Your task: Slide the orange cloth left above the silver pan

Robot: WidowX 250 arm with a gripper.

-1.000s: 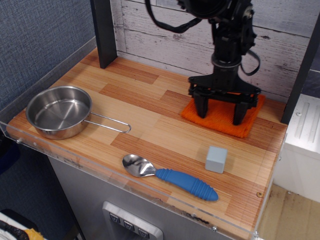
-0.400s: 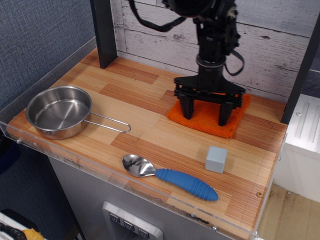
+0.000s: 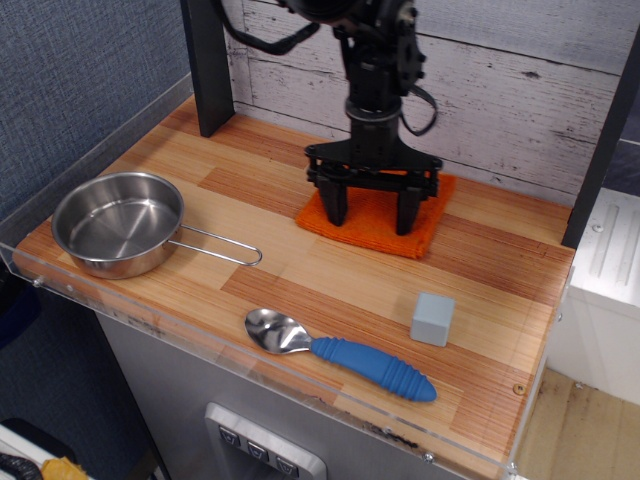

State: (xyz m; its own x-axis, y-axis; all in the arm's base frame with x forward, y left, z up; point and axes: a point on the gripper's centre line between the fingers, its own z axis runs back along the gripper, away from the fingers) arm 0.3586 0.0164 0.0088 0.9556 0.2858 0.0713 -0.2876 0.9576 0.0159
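The orange cloth (image 3: 370,222) lies flat at the back middle of the wooden table. My black gripper (image 3: 371,214) stands upright over it with its two fingers spread wide, both tips pressing down on the cloth. The silver pan (image 3: 118,221) sits at the front left of the table, its wire loop handle (image 3: 218,246) pointing right. The cloth is to the right of the pan and further back, well apart from it.
A metal spoon with a blue handle (image 3: 340,352) lies near the front edge. A small grey block (image 3: 432,319) stands at the right. A black post (image 3: 207,65) rises at the back left, a white plank wall (image 3: 520,90) behind. A clear rim (image 3: 200,345) edges the table.
My gripper has moved left along the back of the table, and the orange cloth has slid left with it, from the back right to the back middle.
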